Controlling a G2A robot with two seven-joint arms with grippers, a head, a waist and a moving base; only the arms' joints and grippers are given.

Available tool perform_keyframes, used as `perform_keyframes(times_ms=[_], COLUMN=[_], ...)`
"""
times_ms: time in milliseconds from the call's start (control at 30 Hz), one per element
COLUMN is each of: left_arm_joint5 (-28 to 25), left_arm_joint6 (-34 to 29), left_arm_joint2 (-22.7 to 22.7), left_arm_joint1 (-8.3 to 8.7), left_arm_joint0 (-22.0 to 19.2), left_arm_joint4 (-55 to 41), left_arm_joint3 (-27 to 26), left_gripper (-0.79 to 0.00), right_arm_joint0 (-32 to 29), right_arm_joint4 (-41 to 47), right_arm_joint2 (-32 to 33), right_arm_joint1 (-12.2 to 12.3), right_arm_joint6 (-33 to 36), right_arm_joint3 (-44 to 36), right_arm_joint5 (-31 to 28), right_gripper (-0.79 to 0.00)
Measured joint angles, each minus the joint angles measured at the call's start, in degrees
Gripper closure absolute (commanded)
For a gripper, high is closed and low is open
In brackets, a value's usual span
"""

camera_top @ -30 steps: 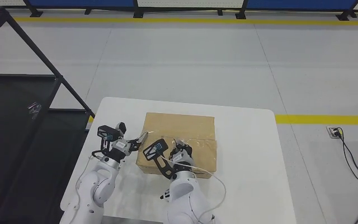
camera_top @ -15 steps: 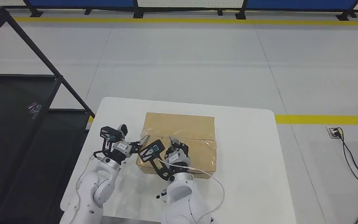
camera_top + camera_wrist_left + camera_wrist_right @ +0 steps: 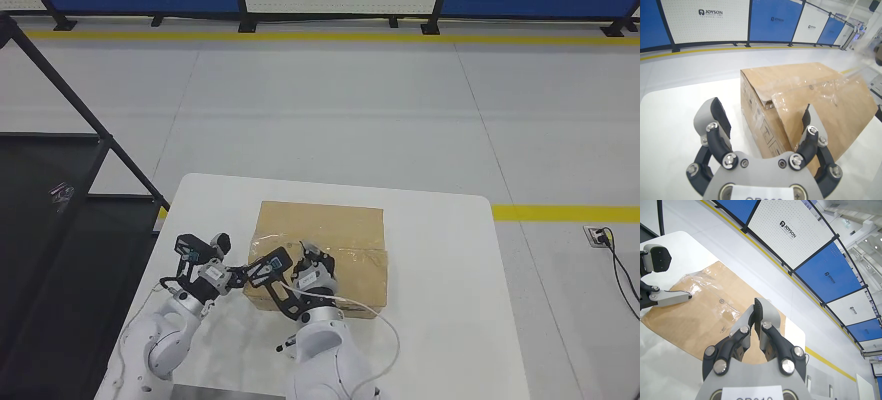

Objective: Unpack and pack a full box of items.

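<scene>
right gripper (image 3: 757, 303) clenched, apparently pinching clear tape (image 3: 806, 88); strip stretches from it down to lid seam of box (image 3: 829, 117) just below. left gripper (image 3: 762, 104) spread wide, straddling box's near corner: one finger on or just over lid, other outside end wall, nothing grasped. box still taped, near flap lifted a little at seam, on table (image 3: 677, 113) beneath both. you're in unsealing step, early on. next: pull tape along seam until free, and have left press lid so box won't lift.
</scene>
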Motion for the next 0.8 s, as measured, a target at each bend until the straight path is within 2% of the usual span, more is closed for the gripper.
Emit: perform_keyframes(times_ms=[133, 800], left_arm_joint5=[2.2, 3.1], left_arm_joint6=[0.4, -0.1], left_arm_joint2=[1.3, 2.9], left_arm_joint1=[-0.06, 0.20], left_arm_joint0=[-0.6, -1.7], left_arm_joint4=[2.4, 1.9], left_arm_joint3=[1.0, 2.7], left_gripper=[-0.785, -0.785], right_arm_joint0=[0.0, -0.2], right_arm_joint4=[-0.3, -0.4], right_arm_joint2=[-0.2, -0.9], right_arm_joint1=[-0.2, -0.6], right_arm_joint6=[-0.2, -6.4], right_arm_joint3=[0.0, -1.4], right_arm_joint5=[-0.3, -0.3], right_gripper=[0.000, 0.000])
